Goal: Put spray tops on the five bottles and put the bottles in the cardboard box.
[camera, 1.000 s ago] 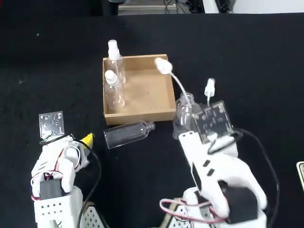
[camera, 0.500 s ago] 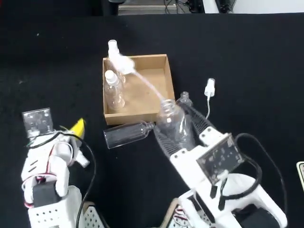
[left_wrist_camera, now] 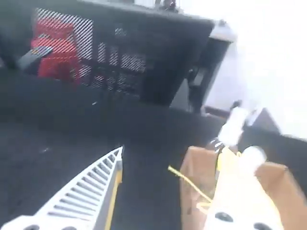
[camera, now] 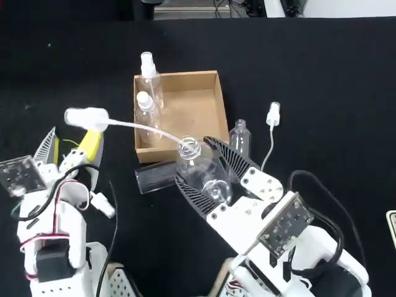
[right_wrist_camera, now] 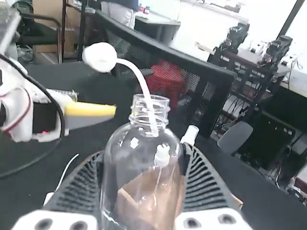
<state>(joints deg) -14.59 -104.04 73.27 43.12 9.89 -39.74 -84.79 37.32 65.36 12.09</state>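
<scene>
Currently capping the third bottle, I judge. The right gripper (camera: 192, 159) clamps the clear bottle (camera: 204, 176) over the middle of the worktop (camera: 322, 74), just off the near edge of the cardboard box (camera: 179, 75). The spray top (camera: 86, 117) has its tube in but is unseated. The left gripper (camera: 68, 141) gapes wide, apparently empty. Next: grasp the head and press it home.

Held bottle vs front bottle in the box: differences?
Held bottle sits in the right gripper's jaws, outside the box; front bottle stands inside it. Held bottle has only a tube in its neck, with the spray head hanging out sideways; front bottle's top is seated. Both are clear.
</scene>
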